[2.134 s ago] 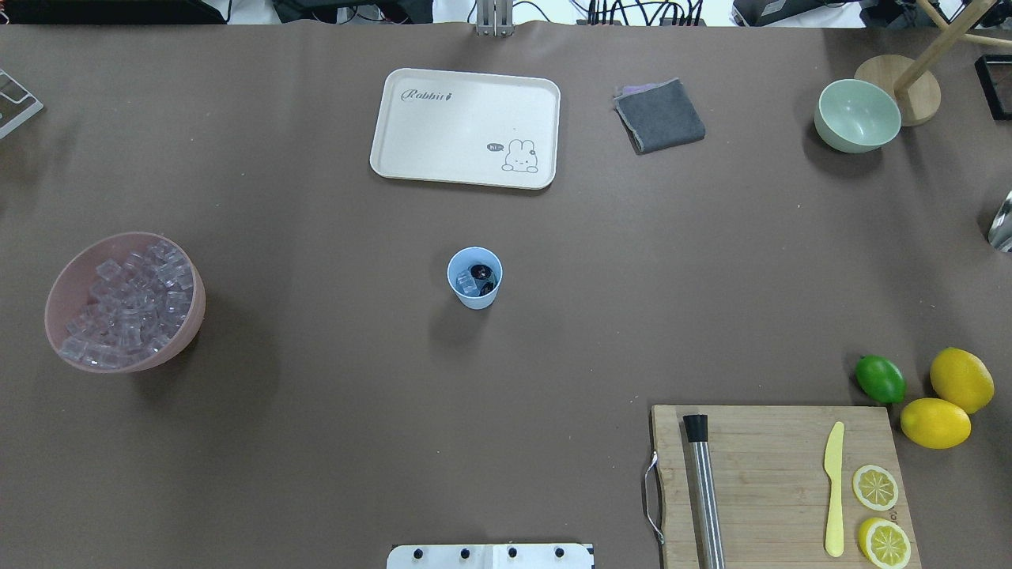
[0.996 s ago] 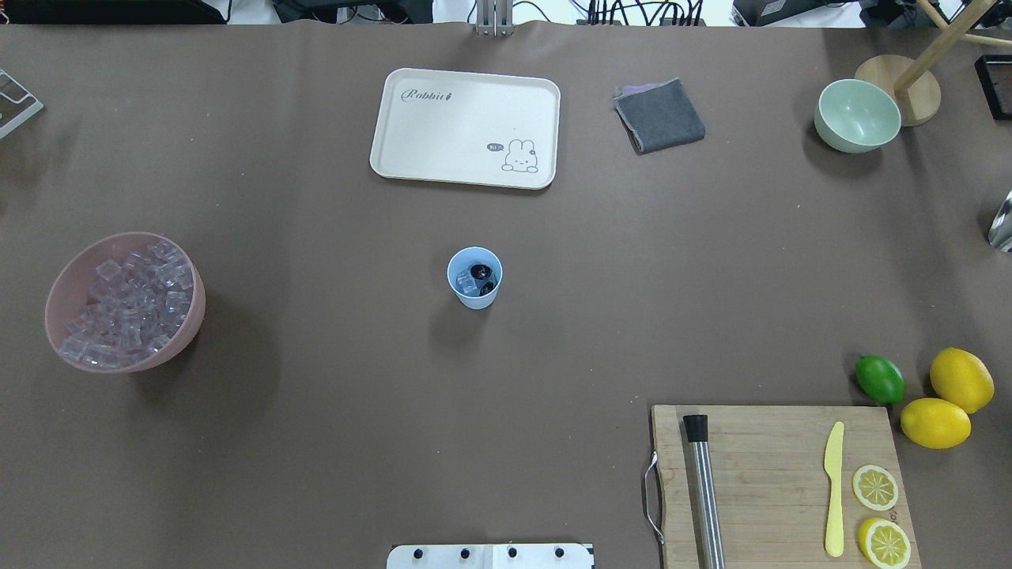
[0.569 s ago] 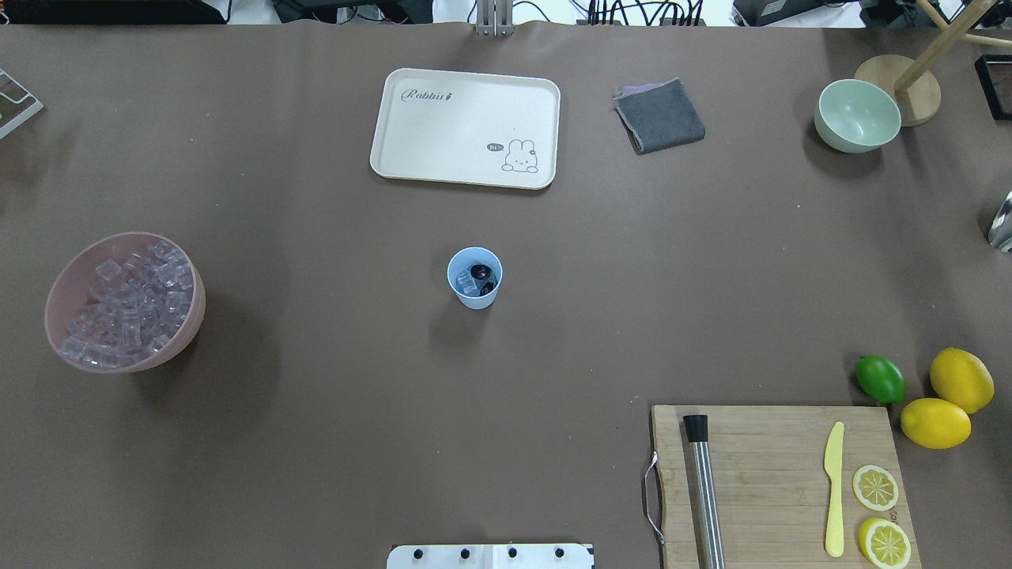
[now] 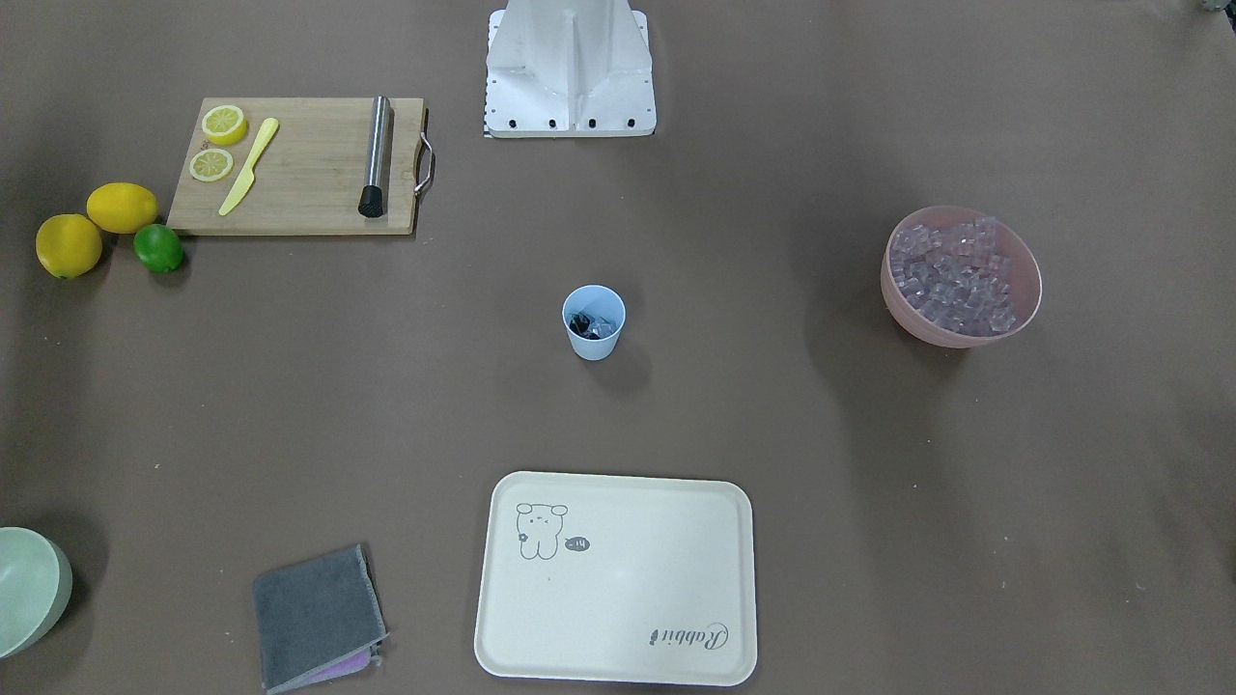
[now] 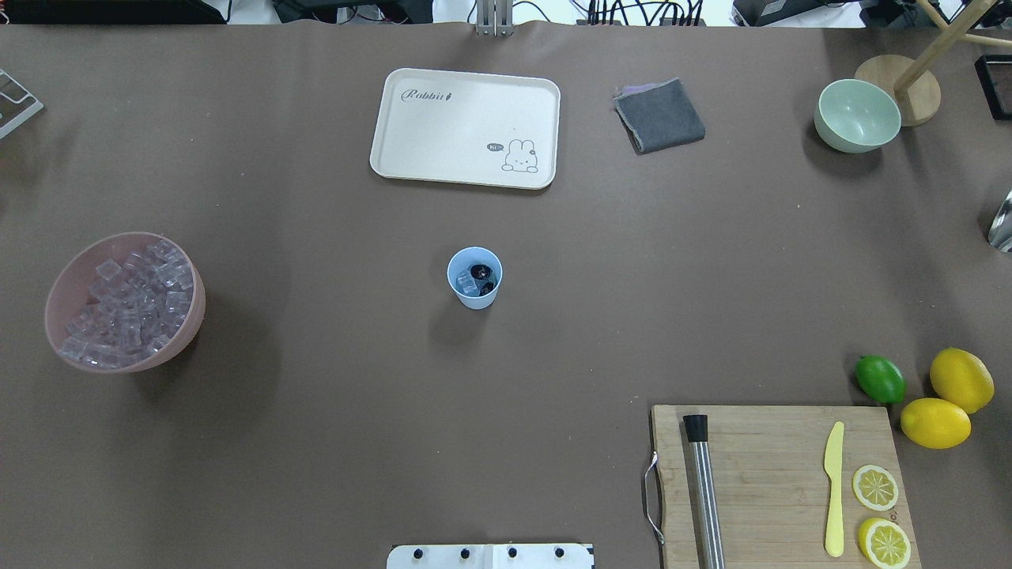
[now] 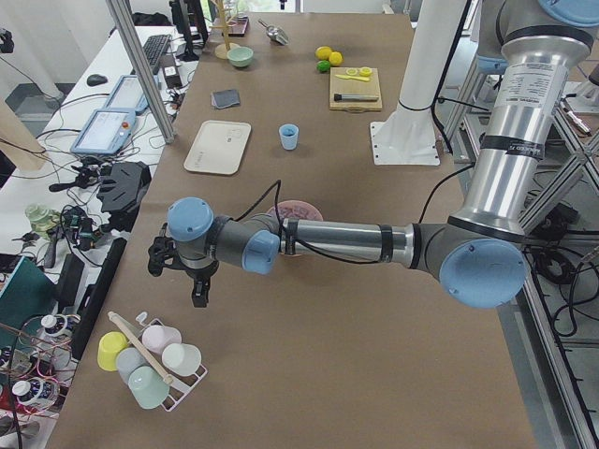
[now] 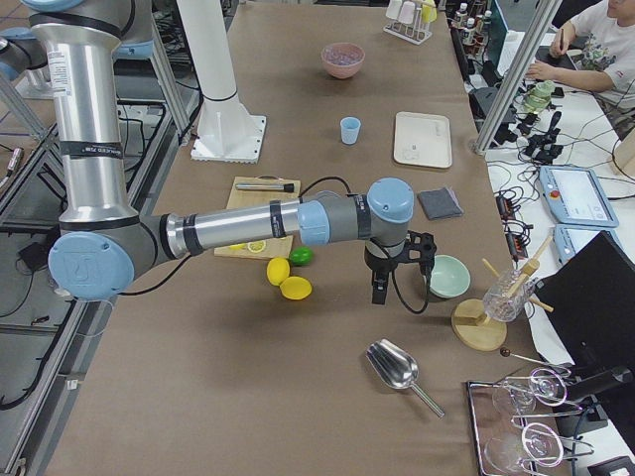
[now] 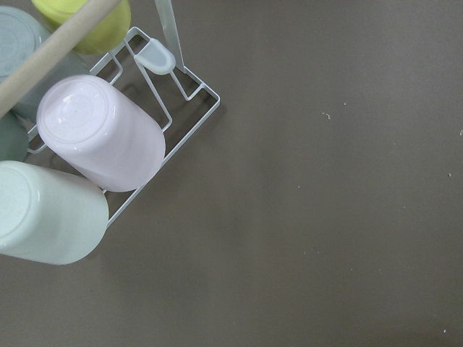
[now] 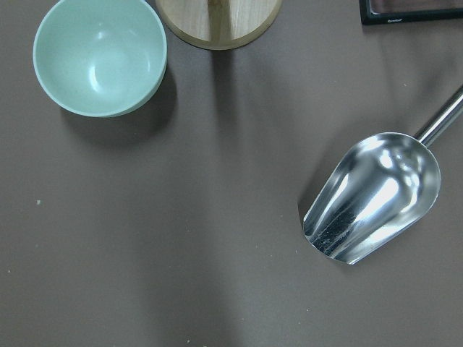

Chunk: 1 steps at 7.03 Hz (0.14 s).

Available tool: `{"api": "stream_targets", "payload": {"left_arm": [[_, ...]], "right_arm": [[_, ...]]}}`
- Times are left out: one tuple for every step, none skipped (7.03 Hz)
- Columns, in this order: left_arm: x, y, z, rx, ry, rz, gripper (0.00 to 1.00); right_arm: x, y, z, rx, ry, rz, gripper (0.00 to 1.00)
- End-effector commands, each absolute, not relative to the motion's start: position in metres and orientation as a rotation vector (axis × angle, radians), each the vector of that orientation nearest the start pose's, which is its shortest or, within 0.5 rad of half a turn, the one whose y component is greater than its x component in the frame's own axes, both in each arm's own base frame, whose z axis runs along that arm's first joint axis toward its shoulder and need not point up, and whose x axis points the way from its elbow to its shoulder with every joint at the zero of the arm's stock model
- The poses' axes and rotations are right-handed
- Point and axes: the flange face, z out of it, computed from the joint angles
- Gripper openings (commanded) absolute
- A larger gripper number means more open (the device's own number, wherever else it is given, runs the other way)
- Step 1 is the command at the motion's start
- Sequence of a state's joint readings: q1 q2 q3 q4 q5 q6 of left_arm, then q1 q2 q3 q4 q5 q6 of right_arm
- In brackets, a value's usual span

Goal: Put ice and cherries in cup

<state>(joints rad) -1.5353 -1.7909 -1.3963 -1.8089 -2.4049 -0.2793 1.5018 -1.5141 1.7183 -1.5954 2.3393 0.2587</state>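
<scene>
The light blue cup stands upright mid-table; it also shows in the front view. Inside it lie the dark cherries and some clear ice. More ice fills the pink bowl at the table's left. Neither gripper shows in the overhead or front view. My left gripper hangs past the table's left end, above a cup rack; I cannot tell whether it is open or shut. My right gripper hangs near the pale green bowl at the right end; its state is likewise unclear.
A cream tray and a grey cloth lie at the back. A cutting board with a muddler, a knife and lemon slices sits at the front right, beside a lime and lemons. A metal scoop lies near the green bowl.
</scene>
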Motion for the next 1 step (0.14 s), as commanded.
{"api": "stream_targets", "payload": {"left_arm": [[-0.0381, -0.6005, 0.5950, 0.139, 0.863, -0.102, 0.98]], "right_arm": [[0.0281, -0.5222, 0.5593, 0.045, -0.784, 0.109, 1.00]]}}
